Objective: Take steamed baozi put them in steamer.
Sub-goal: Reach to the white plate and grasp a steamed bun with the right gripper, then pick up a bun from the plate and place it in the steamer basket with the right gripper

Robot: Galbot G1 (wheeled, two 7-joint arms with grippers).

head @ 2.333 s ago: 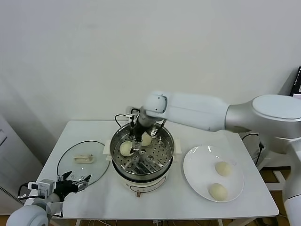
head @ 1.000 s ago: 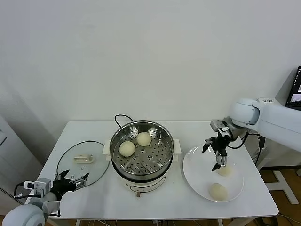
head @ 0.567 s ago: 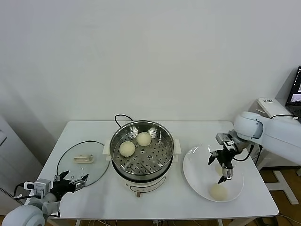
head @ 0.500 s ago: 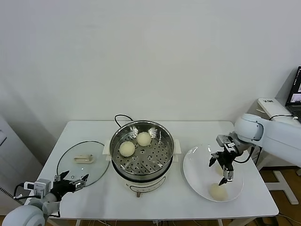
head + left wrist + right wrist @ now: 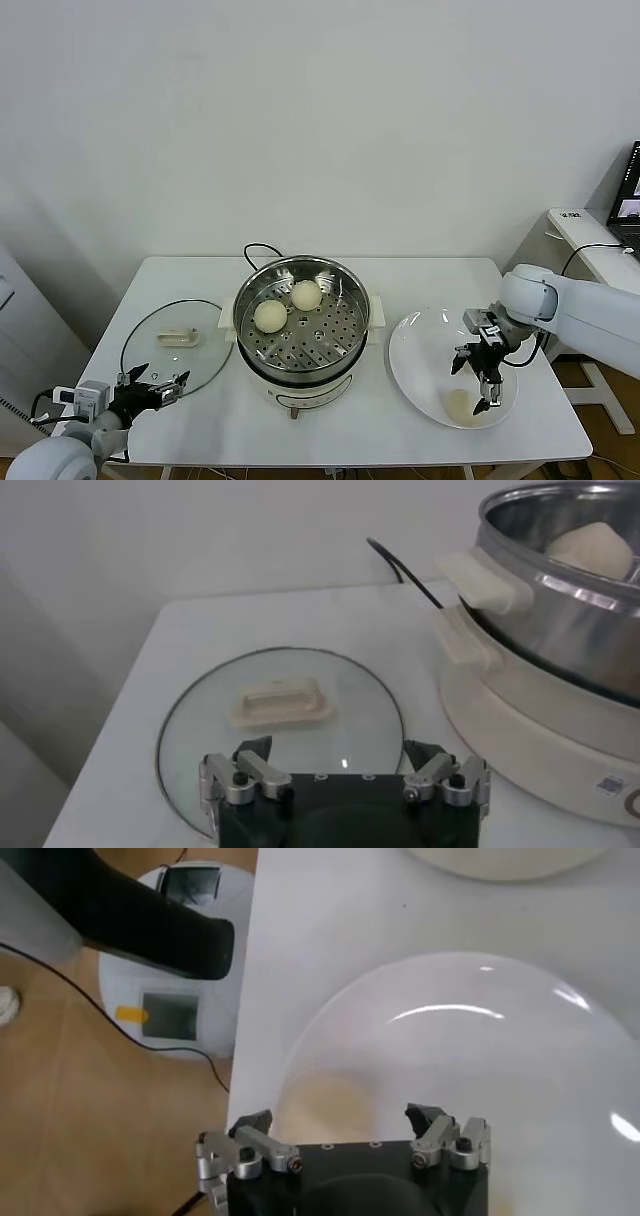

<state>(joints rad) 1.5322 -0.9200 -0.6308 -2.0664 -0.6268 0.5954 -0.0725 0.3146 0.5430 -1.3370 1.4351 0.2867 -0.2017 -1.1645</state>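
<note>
Since a second ago, your right gripper (image 5: 481,385) has come across and down from above the steamer and now sits low over the plate's near half, fingers spread wide and clamping nothing. Just beside and below those fingers, one baozi (image 5: 459,402) lies on the plate, partly covered by them; you cannot tell from the head view whether they touch it. A second baozi on the plate is hidden behind the gripper; the right wrist view shows a pale rounded shape (image 5: 322,1107) ahead of the fingertips.

Well to the gripper's left, the steamer (image 5: 300,352) holds two baozi (image 5: 270,316) (image 5: 306,294) on its perforated tray, close together.

Your left gripper (image 5: 150,388) is parked at the table's (image 5: 320,425) near left corner, fingers also spread and empty, with the glass lid (image 5: 178,338) flat on the table just ahead of it.
</note>
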